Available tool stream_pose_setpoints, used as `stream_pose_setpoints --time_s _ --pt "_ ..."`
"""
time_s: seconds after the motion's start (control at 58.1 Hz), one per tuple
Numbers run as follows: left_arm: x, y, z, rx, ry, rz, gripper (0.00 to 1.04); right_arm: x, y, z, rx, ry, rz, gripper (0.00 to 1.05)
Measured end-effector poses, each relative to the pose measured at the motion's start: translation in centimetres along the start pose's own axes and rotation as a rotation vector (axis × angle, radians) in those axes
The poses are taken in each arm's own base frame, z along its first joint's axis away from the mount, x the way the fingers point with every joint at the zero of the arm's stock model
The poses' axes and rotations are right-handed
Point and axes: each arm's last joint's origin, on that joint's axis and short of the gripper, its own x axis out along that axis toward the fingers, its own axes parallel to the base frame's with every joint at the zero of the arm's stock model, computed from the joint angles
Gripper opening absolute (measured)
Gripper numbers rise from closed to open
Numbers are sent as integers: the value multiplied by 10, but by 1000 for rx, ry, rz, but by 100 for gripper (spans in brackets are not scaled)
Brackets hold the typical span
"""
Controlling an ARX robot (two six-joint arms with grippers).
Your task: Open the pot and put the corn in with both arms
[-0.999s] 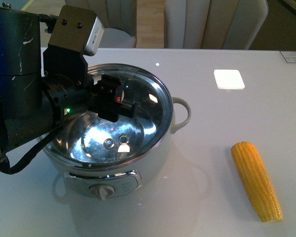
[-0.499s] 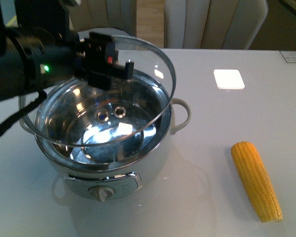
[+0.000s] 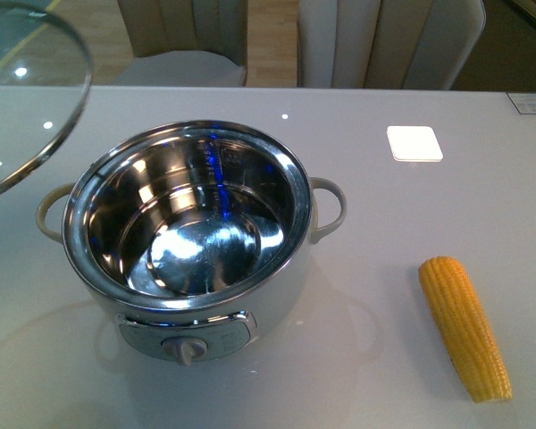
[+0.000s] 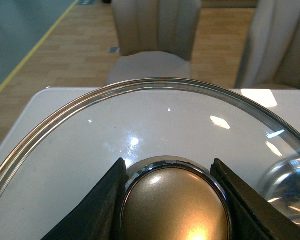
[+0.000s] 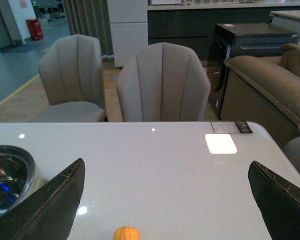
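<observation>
The pot (image 3: 188, 259) stands uncovered on the white table (image 3: 402, 223), its shiny steel inside bare. The glass lid (image 3: 22, 89) hangs tilted at the far left of the front view, off to the pot's left. In the left wrist view my left gripper (image 4: 174, 200) is shut on the lid's gold knob (image 4: 175, 205), one black finger on each side, with the lid's rim (image 4: 155, 82) arching beyond. The corn (image 3: 464, 326) lies on the table to the pot's right. My right gripper (image 5: 165, 200) is open wide above the table, with the corn's tip (image 5: 127, 233) between its fingers and the pot's rim (image 5: 10, 175) off to one side.
A white square pad (image 3: 414, 143) lies on the table behind the corn, and a small label (image 3: 531, 103) sits at the far right corner. Beige chairs (image 3: 389, 45) stand along the table's far edge. A sofa (image 5: 270, 85) shows beyond in the right wrist view.
My left arm has lifted the glass lid off the pot and carried it up and to the left, out of most of the front view. The corn has not moved.
</observation>
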Motion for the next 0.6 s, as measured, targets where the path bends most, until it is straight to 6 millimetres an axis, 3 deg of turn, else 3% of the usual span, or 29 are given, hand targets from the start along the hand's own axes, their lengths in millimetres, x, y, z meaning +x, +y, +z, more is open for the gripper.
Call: stream_pose_setpoints --time_s 0.086,0.172,0.276,0.396,0.603 --pt "0 25 -16 -6 24 64 44 0 0 0 0 0 0 96" --pt "1 60 -48 -12 69 172 44 0 0 0 0 0 0 96" --pt "4 79 -75 -3 93 248 44 0 0 0 0 0 0 96" --pt "14 89 -102 15 83 275 44 0 0 0 0 0 0 96" --pt "24 87 -138 2 141 259 44 0 0 0 0 0 0 96"
